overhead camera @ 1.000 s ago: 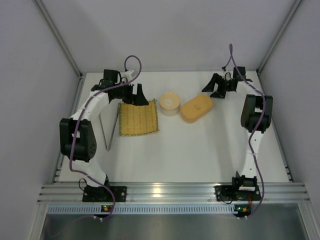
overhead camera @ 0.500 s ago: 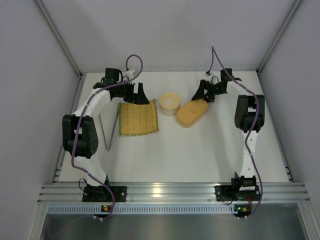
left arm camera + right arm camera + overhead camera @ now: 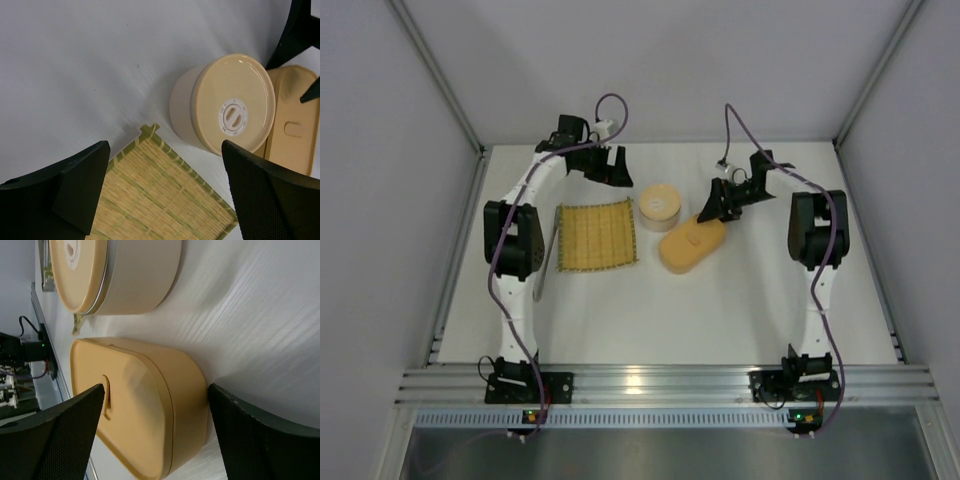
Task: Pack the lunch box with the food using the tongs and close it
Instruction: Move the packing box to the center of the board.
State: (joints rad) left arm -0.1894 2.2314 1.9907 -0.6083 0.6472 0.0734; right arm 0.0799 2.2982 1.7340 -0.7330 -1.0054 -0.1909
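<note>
The yellow-orange lunch box (image 3: 692, 245) lies on the table with its lid on, right of the woven mat (image 3: 597, 236). My right gripper (image 3: 723, 205) is at its far end, open wide. In the right wrist view the lunch box (image 3: 145, 405) sits between the jaws of the right gripper (image 3: 156, 390): one finger over the lid, the other against the wall. My left gripper (image 3: 610, 170) hangs open and empty over the mat's far corner (image 3: 165, 200). The thin metal tongs (image 3: 546, 268) lie left of the mat, partly behind the left arm. No food is in view.
A round bowl with a tan lid (image 3: 659, 205) stands between the mat and the lunch box; the bowl (image 3: 230, 110) is close beside the left gripper. Grey walls enclose the table on three sides. The arm bases sit on the rail at the near edge.
My right gripper has moved left onto the lunch box's far end, and the box has slid and turned toward the near left. The left arm has swung right, along the mat's far edge.
</note>
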